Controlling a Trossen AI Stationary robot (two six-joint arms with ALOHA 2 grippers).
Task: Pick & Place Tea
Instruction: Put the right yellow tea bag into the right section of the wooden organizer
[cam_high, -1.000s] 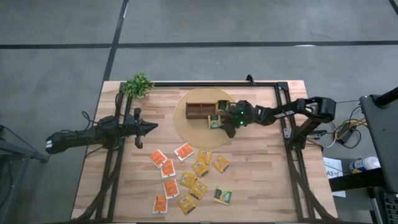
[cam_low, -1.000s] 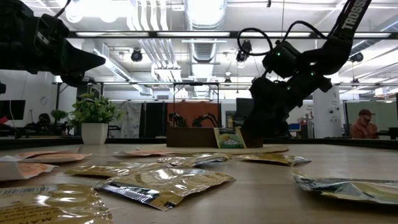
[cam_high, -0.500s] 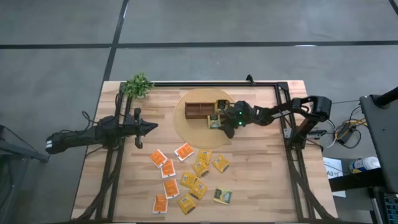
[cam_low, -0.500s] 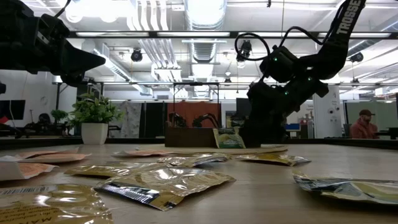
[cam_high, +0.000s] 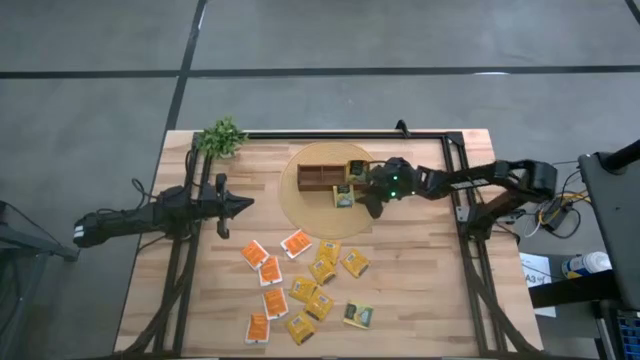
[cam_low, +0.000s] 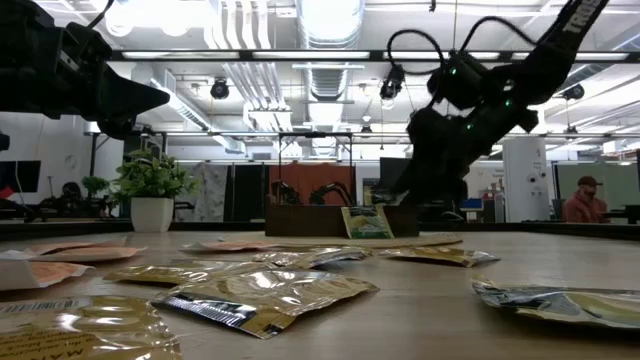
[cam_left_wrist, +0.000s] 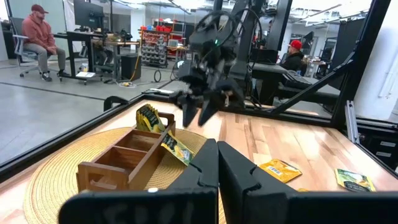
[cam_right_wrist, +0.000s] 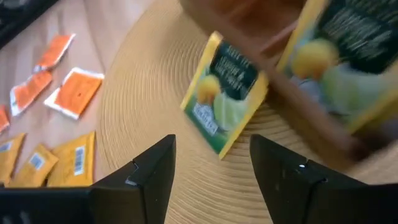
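- Behind the butcher-block table (cam_high: 420, 300) lies a workshop with desks, monitors and seated people; a small potted plant (cam_high: 222, 137) stands at the table's far left corner.
- On a round woven mat (cam_high: 292, 204) sits the wooden three-compartment box (cam_high: 322, 177). One green sachet (cam_high: 357, 169) stands upright in the compartment nearest the right arm; the other two compartments look bare from above.
- A second green sachet (cam_right_wrist: 226, 92) leans tilted against the outer wall of the box, its lower edge on the mat, so it is not inside.
- The right gripper (cam_high: 372, 196) hangs just above and beside that leaning sachet, its fingers (cam_right_wrist: 151, 169) spread apart with nothing between them.
- The left gripper (cam_high: 240, 204) waits well away over the left side of the table, fingers pressed together and holding nothing.
- Loose tea sachets (cam_high: 308, 290) lie scattered on the near half of the table: a group of orange-and-white ones to the left, yellow ones in the middle, and one more green sachet (cam_high: 358, 316) at the near right.
- My judgement is that the task is at an early stage: one sachet is boxed, one sits half-placed, and the scattered rest has to be moved.
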